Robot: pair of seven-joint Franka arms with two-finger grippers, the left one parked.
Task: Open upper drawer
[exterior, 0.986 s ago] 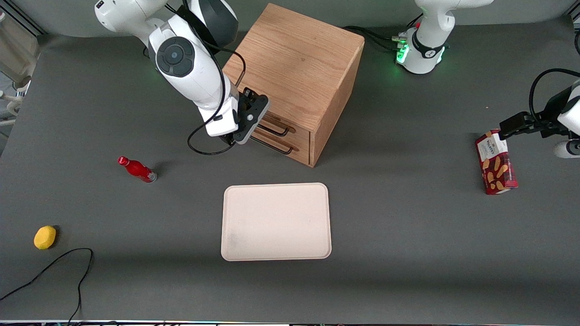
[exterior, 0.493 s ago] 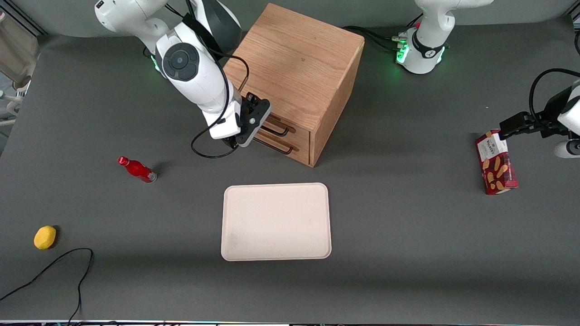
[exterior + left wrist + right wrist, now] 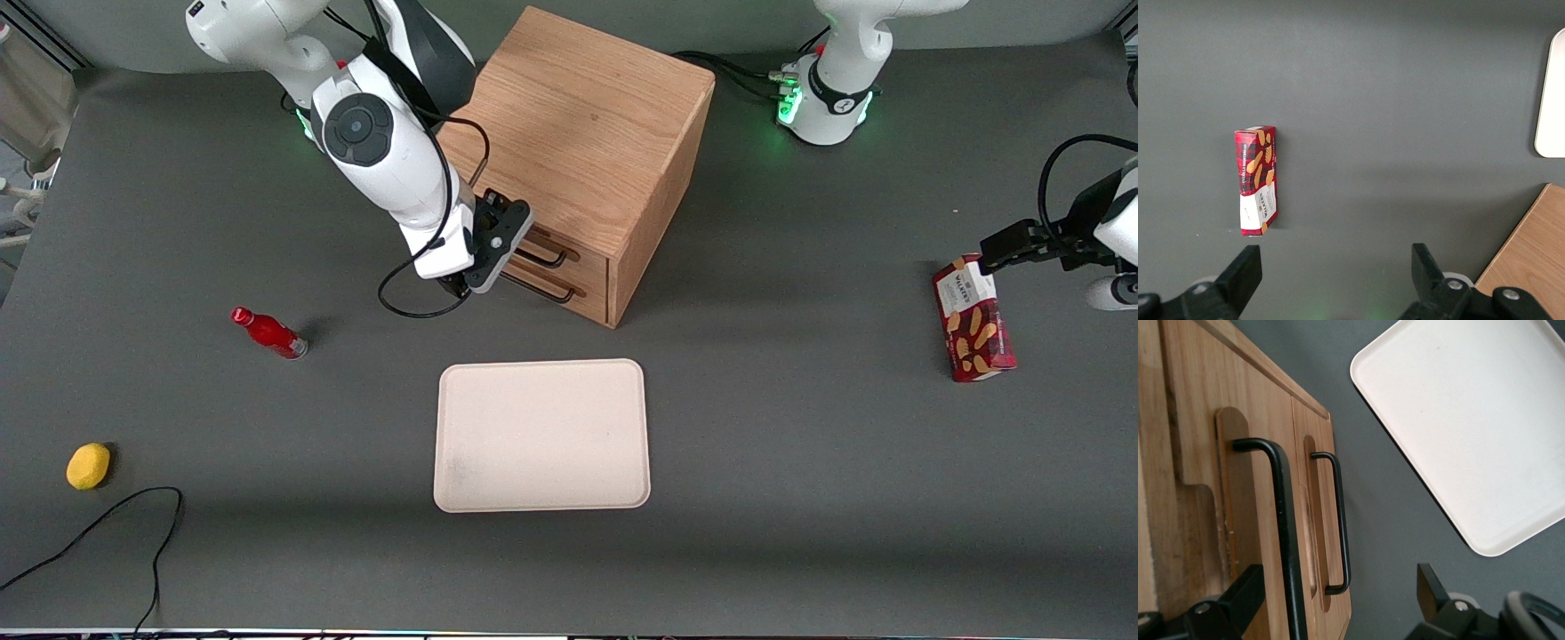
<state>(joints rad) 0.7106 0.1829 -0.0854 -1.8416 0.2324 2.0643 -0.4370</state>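
Observation:
The light oak cabinet (image 3: pixel 587 116) stands at the back of the table, and both its drawers look closed. The upper drawer (image 3: pixel 1238 520) carries a thin black bar handle (image 3: pixel 1283 520) (image 3: pixel 544 255), with the lower drawer's handle (image 3: pixel 1340 520) (image 3: pixel 540 287) beneath it. My right gripper (image 3: pixel 1337 587) (image 3: pixel 508 253) is right in front of the drawer fronts, at the end of the handles toward the working arm's end of the table. It is open. The upper handle's bar runs between the two fingers, close to one finger (image 3: pixel 1248 590). Nothing is clamped.
A beige tray (image 3: pixel 542 436) lies nearer the front camera than the cabinet. A red bottle (image 3: pixel 268 332), a yellow object (image 3: pixel 88 466) and a black cable (image 3: pixel 107 524) lie toward the working arm's end. A red biscuit box (image 3: pixel 972 318) lies toward the parked arm's end.
The right arm has lowered the gripper slightly in front of the drawer handles. The drawers have not moved.

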